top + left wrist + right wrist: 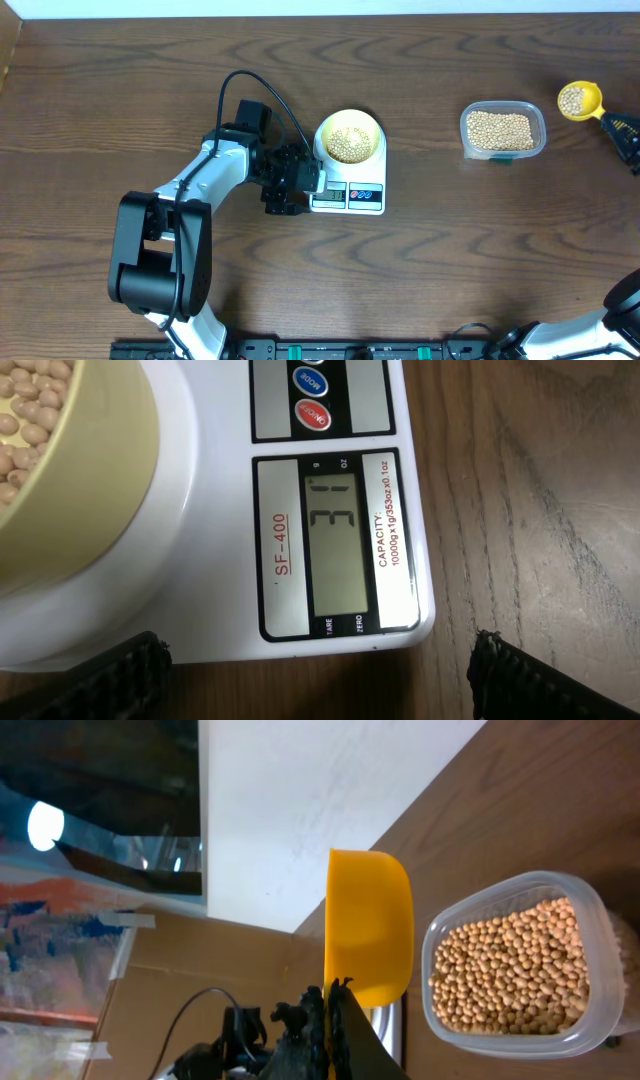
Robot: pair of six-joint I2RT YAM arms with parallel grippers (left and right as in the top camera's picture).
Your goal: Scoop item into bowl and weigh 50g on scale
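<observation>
The pale yellow-green bowl [350, 138] sits on the white scale [348, 198], holding tan beans [348, 145]. In the left wrist view the bowl [90, 480] is at the upper left and the scale's display [335, 540] shows dim digits. My left gripper [285, 185] is open at the scale's left front corner, its fingers [320, 675] spread on either side of that corner. My right gripper [620, 125] at the far right is shut on the handle of a yellow scoop [580, 100] [368, 930] filled with beans, held beside the clear tub of beans [502, 130] [515, 970].
The table's far edge meets a white wall [300, 800]. A black rail [330, 350] runs along the front edge. The left arm's cable [250, 85] loops above the table left of the scale.
</observation>
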